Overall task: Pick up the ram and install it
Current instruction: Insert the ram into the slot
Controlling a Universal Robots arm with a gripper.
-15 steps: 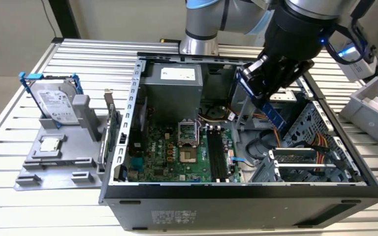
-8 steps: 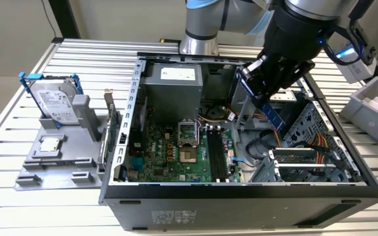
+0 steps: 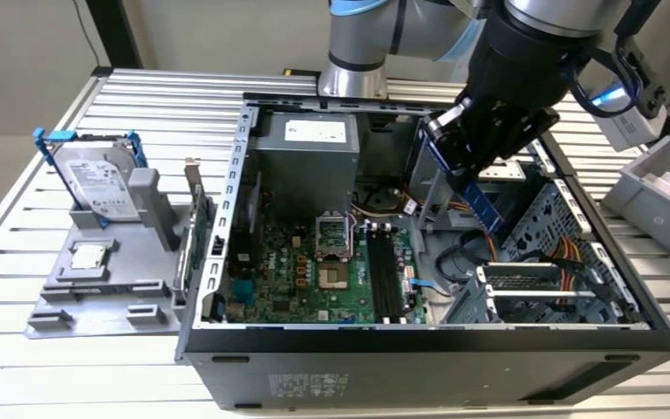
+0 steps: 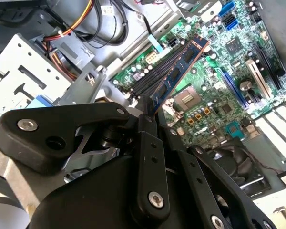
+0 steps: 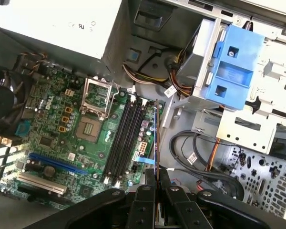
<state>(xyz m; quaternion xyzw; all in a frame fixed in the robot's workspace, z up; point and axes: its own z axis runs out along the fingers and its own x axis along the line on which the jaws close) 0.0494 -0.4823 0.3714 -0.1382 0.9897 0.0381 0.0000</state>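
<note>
Exterior view: gripper (image 3: 466, 161) clamped shut on the ram (image 3: 484, 205). The stick hangs tilted over the open PC case (image 3: 428, 362), inside near the case's far edge, twd the exterior view's right, betw. motherboard (image 3: 294, 271) and drive cage (image 3: 557, 218). Ram not seated; black mem slots (image 3: 387, 279) lie lower down. Second wrist view: fingers (image 4: 150, 157) pinch the middle of the ram (image 4: 178, 69), one end juts out over the board. First wrist view: ram (image 5: 156, 143) seen edge-on, just beside the slots (image 5: 124, 138). Hard drive (image 3: 97, 179) w/ blue brackets stands on a grey tray (image 3: 102, 292) outside the case.
</note>
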